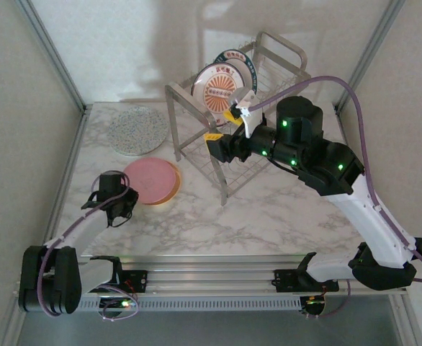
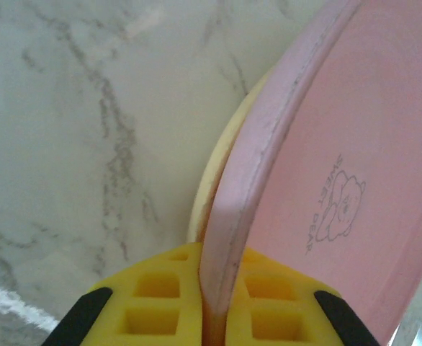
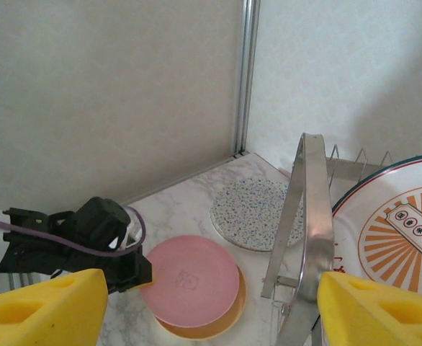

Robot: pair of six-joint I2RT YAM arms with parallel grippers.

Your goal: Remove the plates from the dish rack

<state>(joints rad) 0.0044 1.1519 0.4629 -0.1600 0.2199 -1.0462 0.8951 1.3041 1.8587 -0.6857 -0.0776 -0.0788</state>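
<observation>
Two stacked plates lie near the left arm: the pink plate on top of the orange plate, flat on the marble table. The left gripper is pinched tight on the pink plate's near rim (yellow pads either side). Further back, a speckled plate lies flat, apart from the stack. The right gripper is spread wide, holding nothing, at the dish rack front frame. A sunburst plate stands upright in the rack, with a dark-rimmed plate behind it.

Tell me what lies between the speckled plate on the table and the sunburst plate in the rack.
The silver dish rack's tubular frame stands between the round white speckled plate and the round orange-sunburst plate, as the right wrist view shows.
</observation>
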